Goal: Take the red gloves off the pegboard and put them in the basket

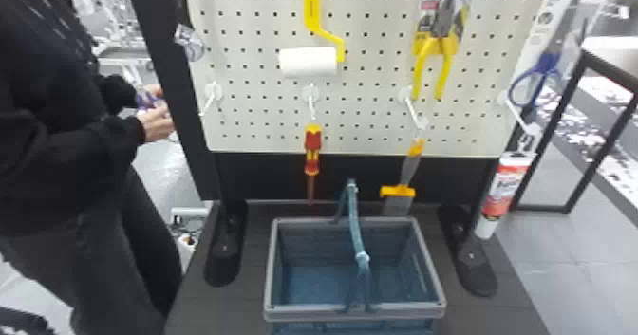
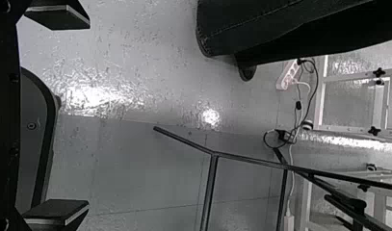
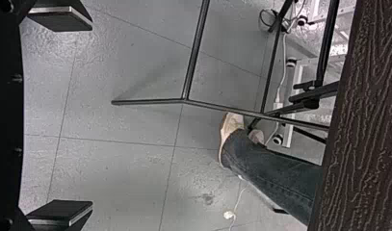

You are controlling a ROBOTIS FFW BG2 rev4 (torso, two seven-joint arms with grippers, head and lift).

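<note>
Presently, location of the red gloves cannot be determined; removal and placement both appear outstanding. Basket (image 1: pixel 308 311) stands on the bench (image 1: pixel 484 317), at six o'clock from the pegboard (image 1: pixel 361 75). Left gripper (image 2: pixel 88 115) and right gripper (image 3: pixel 92 115): each wide open, gripping nothing.

No readable lettering, numbers or signs.

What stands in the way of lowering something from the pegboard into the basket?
The basket's raised handle spans its opening front to back, so going down beside it looks wise. The red-and-yellow screwdriver and the scraper hang in front of the pegboard near the far rim and might get brushed.
</note>
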